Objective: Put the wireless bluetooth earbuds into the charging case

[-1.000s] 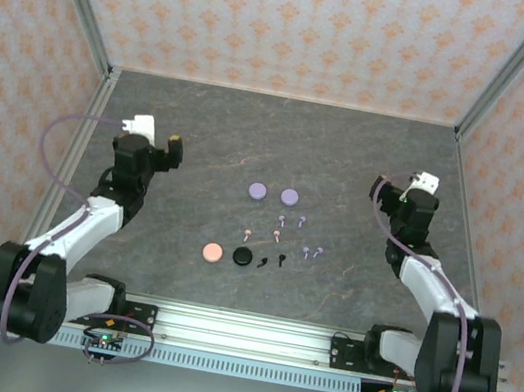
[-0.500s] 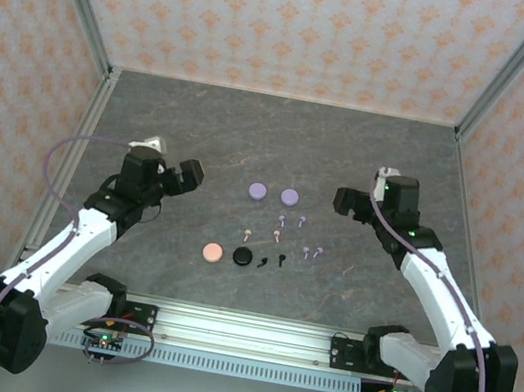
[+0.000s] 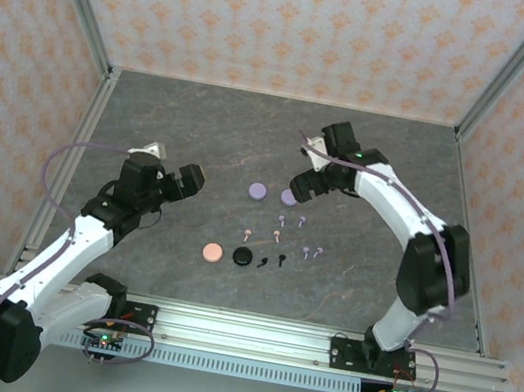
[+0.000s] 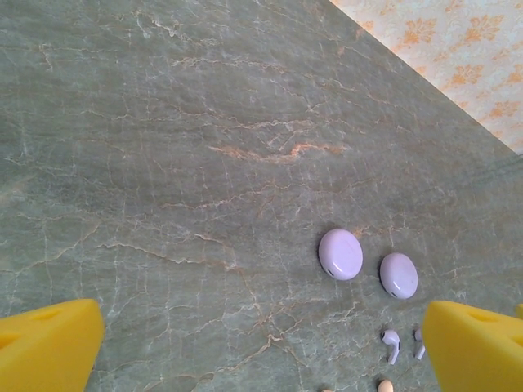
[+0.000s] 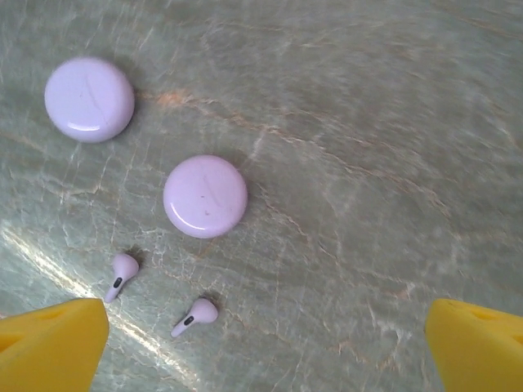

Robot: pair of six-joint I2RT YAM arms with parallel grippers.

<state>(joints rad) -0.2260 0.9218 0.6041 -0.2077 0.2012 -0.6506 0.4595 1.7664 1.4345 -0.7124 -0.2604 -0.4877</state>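
Two closed lavender charging cases (image 3: 257,191) (image 5: 204,197) lie side by side mid-table. In front of them are scattered tiny earbuds: lavender ones (image 3: 282,219) (image 5: 196,314), pale pink ones (image 3: 249,231) and black ones (image 3: 281,258). A pink case (image 3: 213,251) and a black case (image 3: 242,256) sit nearer the arms. My right gripper (image 3: 301,185) hovers open just over the right lavender case, its yellow fingers (image 5: 49,343) wide apart and empty. To the left of the group my left gripper (image 3: 189,178) is open and empty, pointing at the cases (image 4: 340,254).
The dark marble table (image 3: 203,125) is walled by patterned panels on three sides. The right arm's links (image 3: 393,204) arch over the table's right half. A metal rail (image 3: 237,339) runs along the near edge.
The right arm has swung far left and forward, from the right side to above the lavender cases. The left gripper has edged slightly right toward the middle.
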